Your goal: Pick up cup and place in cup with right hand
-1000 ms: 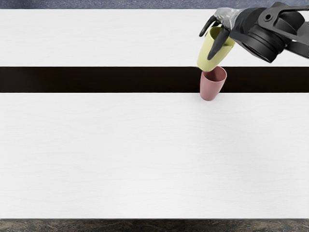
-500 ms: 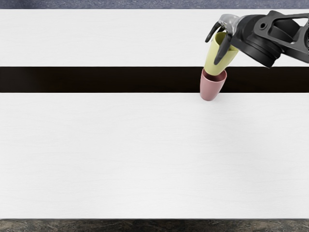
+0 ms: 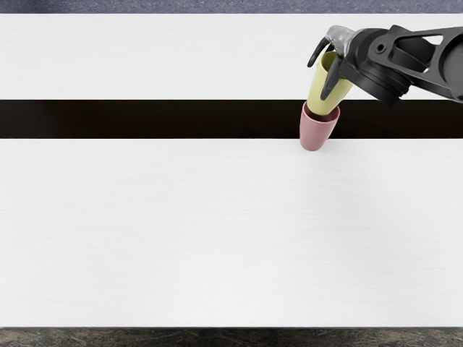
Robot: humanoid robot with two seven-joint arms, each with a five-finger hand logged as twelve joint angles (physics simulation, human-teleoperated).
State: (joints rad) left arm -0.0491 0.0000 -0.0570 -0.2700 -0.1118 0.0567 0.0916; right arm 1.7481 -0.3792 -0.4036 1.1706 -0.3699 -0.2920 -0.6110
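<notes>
Since the yellow cup (image 3: 332, 101) has shifted across and down from the far edge of the pink cup (image 3: 315, 136), its foot now shows within that one's mouth, still tilted and gripped in the right hand (image 3: 340, 40). That looks like nesting just begun, I'd judge, with straightening and lowering left before letting go; a slanted push could tip the pink cup on the bench (image 3: 181, 231).

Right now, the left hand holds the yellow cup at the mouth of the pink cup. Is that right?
Not quite: the head view shows the right hand, reaching in from the picture's right edge, holding the yellow cup at the mouth of the pink cup.
</notes>
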